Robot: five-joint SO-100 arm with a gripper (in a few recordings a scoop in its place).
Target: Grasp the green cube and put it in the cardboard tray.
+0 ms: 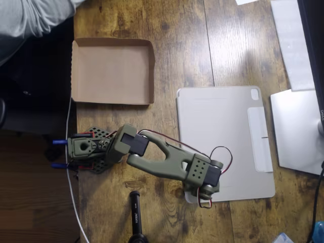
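Observation:
The cardboard tray [112,71] lies at the table's upper left, its floor bare. The olive-green arm reaches from its base [83,149] rightwards to the lower left corner of the grey tablet cover. The gripper [204,193] points down there, beneath the wrist block, so its fingers are hidden and I cannot tell whether they hold anything. The green cube is out of sight, possibly under the wrist. The gripper is far to the lower right of the tray.
A flat grey tablet cover [228,142] fills the centre right. A black cylinder [135,215] lies near the front edge. A silver device [298,129] and papers sit at the right; a person's grey sleeve [30,15] is at the top left. A white cable [71,187] follows the table's left edge.

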